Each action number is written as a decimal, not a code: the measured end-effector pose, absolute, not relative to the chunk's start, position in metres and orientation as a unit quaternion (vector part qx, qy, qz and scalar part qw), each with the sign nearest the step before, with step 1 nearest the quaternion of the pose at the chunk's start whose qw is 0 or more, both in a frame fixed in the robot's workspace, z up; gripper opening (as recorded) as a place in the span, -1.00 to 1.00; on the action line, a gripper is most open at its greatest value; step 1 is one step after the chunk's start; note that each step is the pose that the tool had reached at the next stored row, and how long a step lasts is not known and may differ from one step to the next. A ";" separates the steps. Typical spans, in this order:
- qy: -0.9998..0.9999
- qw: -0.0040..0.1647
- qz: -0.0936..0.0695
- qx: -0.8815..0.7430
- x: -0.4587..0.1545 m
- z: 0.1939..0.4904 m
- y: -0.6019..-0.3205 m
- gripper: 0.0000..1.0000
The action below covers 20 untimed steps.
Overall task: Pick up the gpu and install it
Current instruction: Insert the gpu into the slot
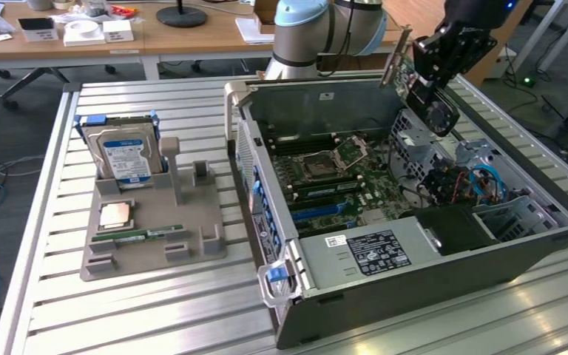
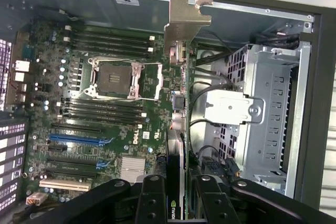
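Exterior view's left to right. Table (image 1: 166, 318): gray holder (image 1: 151, 251) near exterior view's left edge. Hard drive (image 1: 126, 151) upright at holder's far end. CPU chip (image 1: 116, 214) and memory stick (image 1: 151, 234) flat nearer front.

Open computer case (image 1: 442, 285) spans table's middle and exterior view's right; motherboard (image 1: 328, 181) exposed.

Gripper (image 1: 430, 78) above case's far corner on exterior view's right, clenched on gpu (image 1: 434, 107); card in air, not seated.

Wrist view: fingers (image 2: 152, 203) clamp gpu (image 2: 182, 108) edge-on, metal bracket (image 2: 186, 22) toward case wall.
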State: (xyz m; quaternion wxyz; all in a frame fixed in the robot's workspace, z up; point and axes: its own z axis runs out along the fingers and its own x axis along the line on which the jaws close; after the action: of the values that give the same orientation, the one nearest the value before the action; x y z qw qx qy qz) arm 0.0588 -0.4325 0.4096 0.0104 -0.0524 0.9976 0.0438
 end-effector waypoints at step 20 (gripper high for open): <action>0.993 0.008 0.044 -0.107 0.058 0.409 -0.432 -0.48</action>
State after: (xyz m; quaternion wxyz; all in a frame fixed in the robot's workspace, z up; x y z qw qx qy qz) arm 0.0578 -0.4325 0.4091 0.0080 -0.1073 0.9932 0.0443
